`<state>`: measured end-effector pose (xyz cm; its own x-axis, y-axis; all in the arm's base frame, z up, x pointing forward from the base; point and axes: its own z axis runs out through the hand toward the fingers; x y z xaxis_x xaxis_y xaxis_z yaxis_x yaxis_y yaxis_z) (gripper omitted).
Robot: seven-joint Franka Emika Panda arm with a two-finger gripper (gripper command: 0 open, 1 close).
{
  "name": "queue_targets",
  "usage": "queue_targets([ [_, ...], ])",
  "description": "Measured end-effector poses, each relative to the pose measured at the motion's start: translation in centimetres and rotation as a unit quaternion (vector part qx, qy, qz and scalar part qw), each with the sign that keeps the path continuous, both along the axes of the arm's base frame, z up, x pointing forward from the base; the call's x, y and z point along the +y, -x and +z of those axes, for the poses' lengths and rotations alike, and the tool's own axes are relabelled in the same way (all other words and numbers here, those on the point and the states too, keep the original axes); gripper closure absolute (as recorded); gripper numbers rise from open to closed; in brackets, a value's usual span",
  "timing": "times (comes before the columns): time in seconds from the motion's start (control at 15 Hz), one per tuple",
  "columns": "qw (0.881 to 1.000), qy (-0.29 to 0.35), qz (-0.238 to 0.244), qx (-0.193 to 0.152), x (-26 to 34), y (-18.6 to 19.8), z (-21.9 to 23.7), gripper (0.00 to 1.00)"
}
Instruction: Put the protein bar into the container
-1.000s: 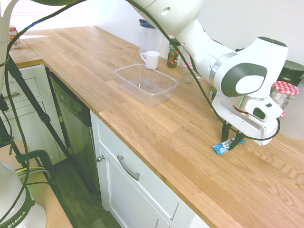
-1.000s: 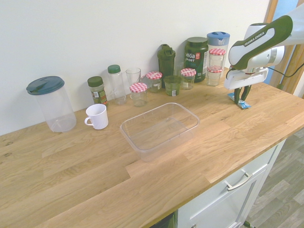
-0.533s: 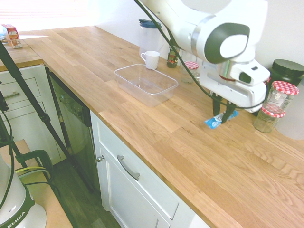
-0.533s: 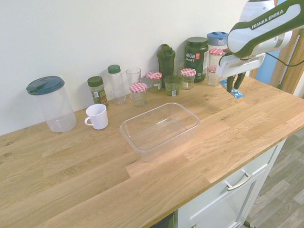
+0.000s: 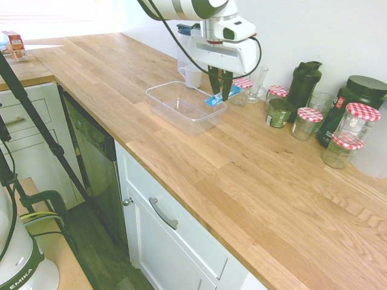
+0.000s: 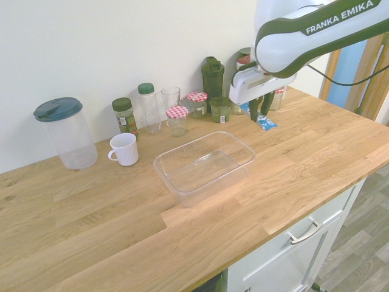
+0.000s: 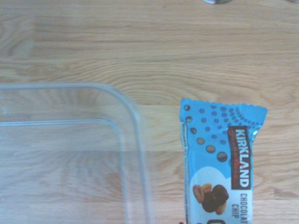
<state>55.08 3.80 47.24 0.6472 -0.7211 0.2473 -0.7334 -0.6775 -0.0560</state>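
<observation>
The second exterior view showed the protein bar (image 6: 265, 123) pinched in the gripper (image 6: 260, 115), raised beside the container (image 6: 205, 193) — not over it. Released too soon, it could have hit the rim or dropped onto the counter (image 6: 292, 191) — a likely slip if the approach fell short.

Blue bar wrapper (image 7: 216, 177) w/ dk dots, red-&-wht checked lid (image 6: 177, 112), wht mug (image 6: 124, 149)

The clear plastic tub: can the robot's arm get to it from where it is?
Probably yes. The gripper, shut on the blue bar, hangs just beside the tub, and I see nothing standing between them.
</observation>
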Motion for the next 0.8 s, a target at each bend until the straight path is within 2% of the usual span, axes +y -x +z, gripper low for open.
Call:
queue_targets([
  [0.33,1.000,0.011,0.020,0.003,8.5,0.4,-1.7,1.00],
  [0.8,0.999,0.020,0.023,0.016,12.1,-2.2,-4.7,1.00],
])
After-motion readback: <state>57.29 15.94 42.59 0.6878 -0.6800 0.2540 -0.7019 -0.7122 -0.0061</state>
